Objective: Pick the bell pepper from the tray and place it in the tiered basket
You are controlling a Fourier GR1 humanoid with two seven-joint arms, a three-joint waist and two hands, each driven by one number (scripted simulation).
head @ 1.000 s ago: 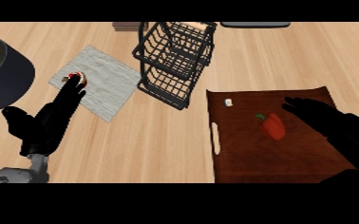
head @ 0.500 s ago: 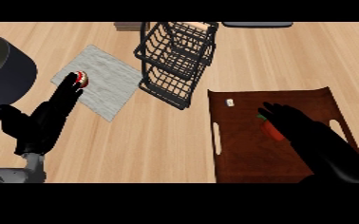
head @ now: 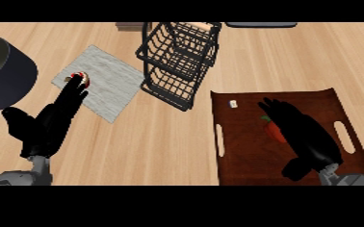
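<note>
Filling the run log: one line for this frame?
phase: reach | right hand: open, over bell pepper on tray, not gripped | left hand: open, idle | tiered basket: no pepper inside

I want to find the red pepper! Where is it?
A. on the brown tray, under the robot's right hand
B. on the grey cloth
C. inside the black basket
A: the bell pepper lies on the tray, partly covered by the right hand.

Red bell pepper (head: 271,129) lies on the brown tray (head: 245,166), seemingly half-hidden; black tiered basket (head: 177,57) nearby.
</note>
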